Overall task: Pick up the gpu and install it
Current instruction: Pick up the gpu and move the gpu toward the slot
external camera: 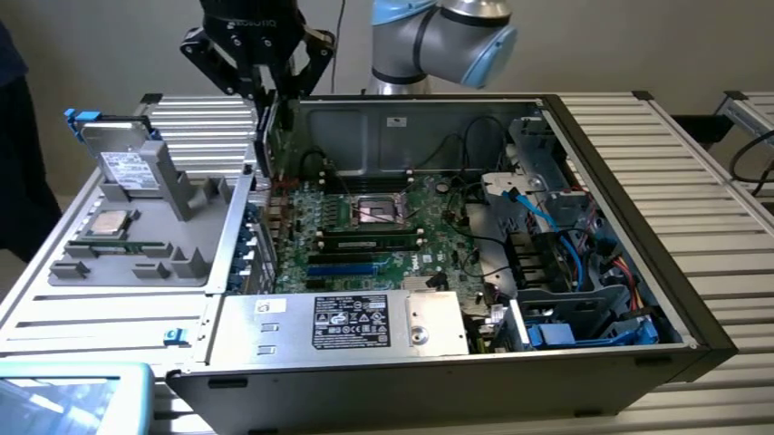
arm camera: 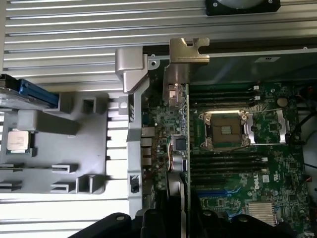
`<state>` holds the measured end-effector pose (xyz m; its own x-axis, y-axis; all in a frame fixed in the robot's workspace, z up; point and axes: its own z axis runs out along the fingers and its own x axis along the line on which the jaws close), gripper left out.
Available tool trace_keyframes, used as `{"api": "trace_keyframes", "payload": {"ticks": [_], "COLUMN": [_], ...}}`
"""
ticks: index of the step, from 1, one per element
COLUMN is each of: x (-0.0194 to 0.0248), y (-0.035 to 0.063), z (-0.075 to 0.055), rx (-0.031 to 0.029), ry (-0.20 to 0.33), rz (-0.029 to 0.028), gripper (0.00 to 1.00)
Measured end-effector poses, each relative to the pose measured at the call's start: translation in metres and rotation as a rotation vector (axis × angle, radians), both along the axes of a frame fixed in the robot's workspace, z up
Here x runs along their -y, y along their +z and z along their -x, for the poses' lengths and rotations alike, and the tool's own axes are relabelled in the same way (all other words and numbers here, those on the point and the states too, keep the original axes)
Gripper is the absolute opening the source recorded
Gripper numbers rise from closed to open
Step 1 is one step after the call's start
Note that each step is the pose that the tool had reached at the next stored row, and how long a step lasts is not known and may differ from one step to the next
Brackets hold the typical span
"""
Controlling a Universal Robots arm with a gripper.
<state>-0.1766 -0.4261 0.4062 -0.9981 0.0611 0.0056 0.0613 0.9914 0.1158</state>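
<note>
In the foreground, the power supply with its black label is lying at the near edge of the open computer case. Just behind it, the green motherboard is showing 1 empty processor socket and blue expansion slots that appear to have no card in them. Beside the case, on the exterior view's left, a gray parts tray is carrying a hard drive and a processor chip. Farther back, the gpu is hanging on edge over the case's far corner on the exterior view's left. In the wrist view, its metal end bracket is sitting close to the case's rear wall. The gripper is clamping the card's upper edge between its 2 fingers. The pickup is looking complete. The installation is looking unfinished, with the card apparently hovering clear of the board and not yet seated in any slot.
</note>
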Motion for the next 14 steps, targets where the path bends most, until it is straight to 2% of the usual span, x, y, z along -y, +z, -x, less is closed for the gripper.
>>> {"api": "trace_keyframes", "payload": {"ticks": [10, 12, 14], "x": [0.0048, 0.0053, 0.0054], "y": [-0.0131, -0.0150, -0.0171], "z": [-0.046, -0.054, -0.063], "rx": [-0.0008, -0.0028, -0.0086], "ry": [0.000, 0.000, 0.000], "rz": [-0.0001, 0.0000, 0.0000], "gripper": [0.29, 0.29, 0.29]}}
